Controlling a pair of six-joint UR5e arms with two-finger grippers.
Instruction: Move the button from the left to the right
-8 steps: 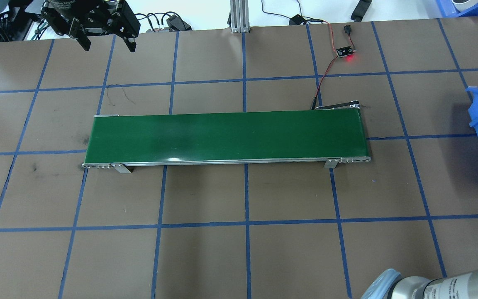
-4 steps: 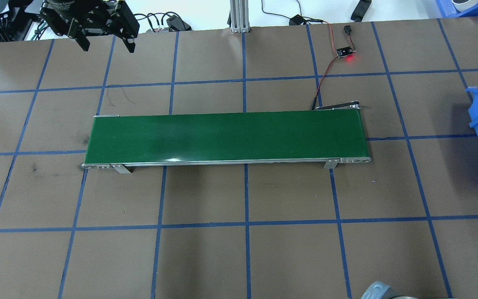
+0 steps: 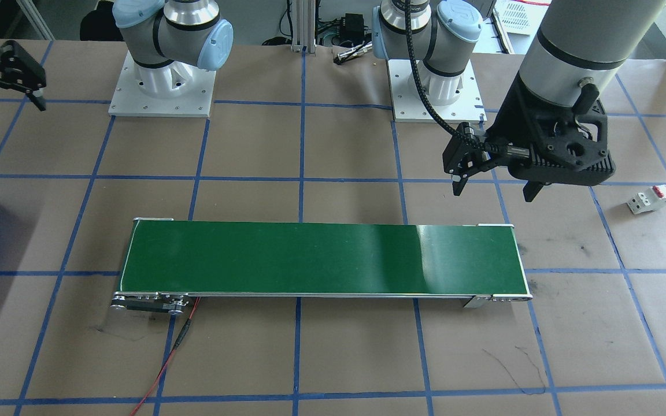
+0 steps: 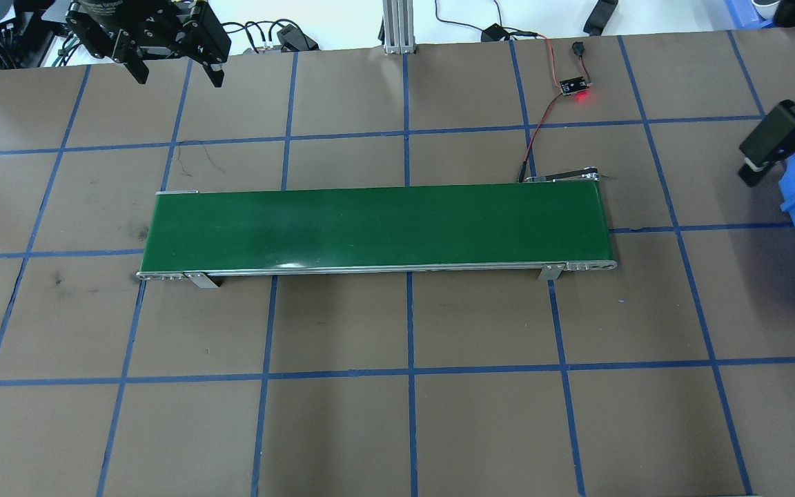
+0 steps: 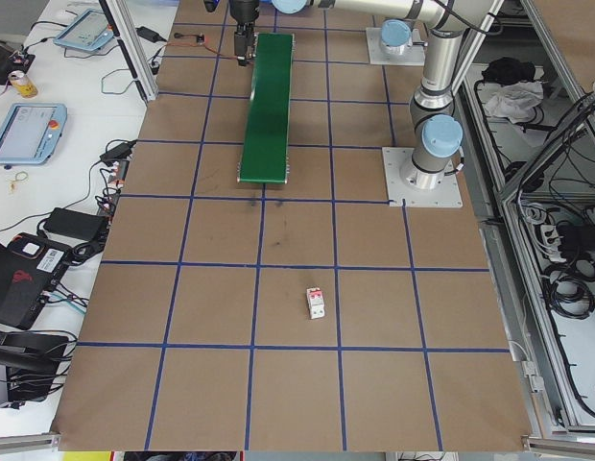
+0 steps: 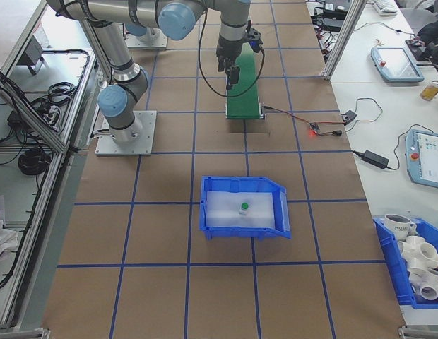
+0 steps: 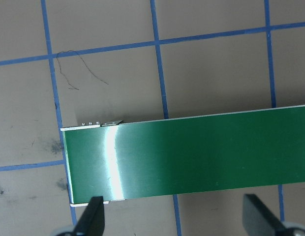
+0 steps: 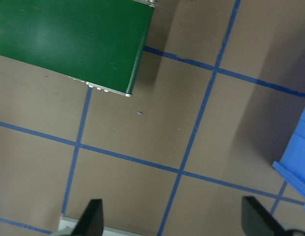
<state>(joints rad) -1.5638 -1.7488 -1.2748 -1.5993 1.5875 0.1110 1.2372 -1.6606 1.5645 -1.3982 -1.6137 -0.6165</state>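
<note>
The button point(image 6: 244, 207) sits in the blue bin point(image 6: 212, 224) on the right side of my desk point(image 4: 439, 414), far from the green belt point(image 4: 377, 226). My left fingers point(image 3: 495, 188) hang released and holding nothing over the belt's left end. My right fingers point(image 8: 172, 221) are spread wide too, holding nothing, above the desk between belt and bin.

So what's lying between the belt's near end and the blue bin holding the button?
Nothing but bare table crossed by blue tape lines, between the belt and the blue bin; the exterior right view shows it.
</note>
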